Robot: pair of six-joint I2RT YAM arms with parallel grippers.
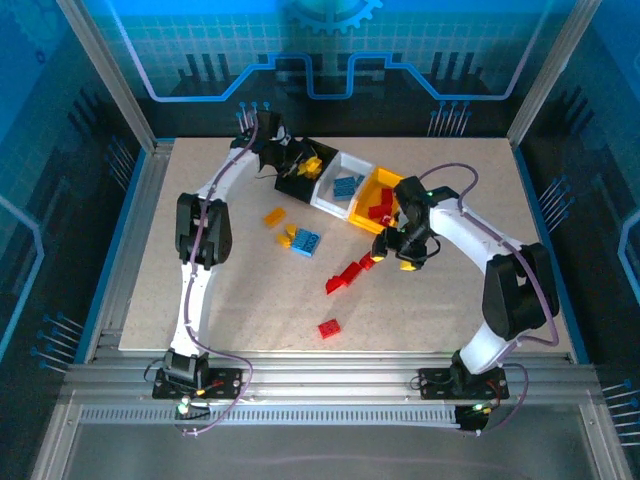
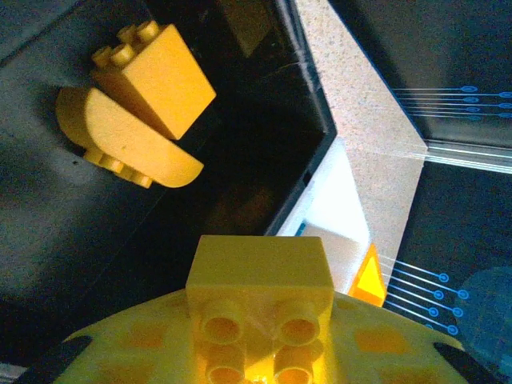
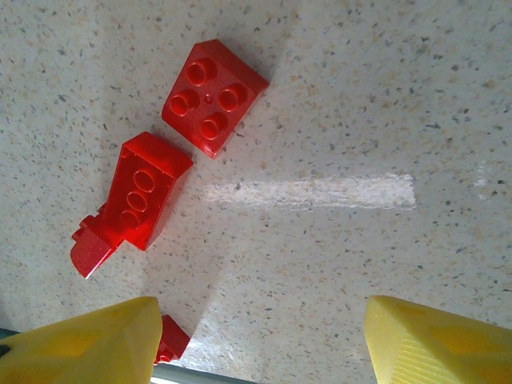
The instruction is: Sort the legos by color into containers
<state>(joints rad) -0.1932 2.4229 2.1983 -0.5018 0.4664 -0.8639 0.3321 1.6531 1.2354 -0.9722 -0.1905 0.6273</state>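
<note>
**DESK:** What is the setting?

**OPERATOR:** A pale speckled board [image 1: 230,300] sits inside an aluminium frame [image 1: 320,385]. Blue-lit patterned walls [image 1: 320,50] stand on three sides. From my console I see both arms bent in over the board.

**DESK:** Count it off, left to right.

**OPERATOR:** Three joined bins sit at the far middle.
- **Black bin [image 1: 298,186]:** the left gripper [image 1: 292,160] hangs over it, clamped on one yellow brick [image 2: 260,272] with its studs toward the lens. Two more yellow pieces [image 2: 156,80] lie touching on the bin's floor.
- **White bin [image 1: 328,200]:** it holds blue bricks [image 1: 347,185], and I cannot tell how many.
- **Yellow bin [image 1: 362,222]:** it holds red bricks [image 1: 381,207], heaped so I cannot count them.

Loose on the board are:
- two orange-yellow pieces [image 1: 273,216]
- one light blue brick [image 1: 305,242] just beside them
- a lone red brick [image 1: 328,328] nearer the front edge
- a red cluster [image 1: 347,277]

The right gripper [image 3: 264,352] hovers near that cluster, its fingers wide apart with nothing between them. Under it I count a square four-stud brick [image 3: 214,98], a longer red brick [image 3: 148,188] and a red fragment [image 3: 170,340] beside one finger.
</note>
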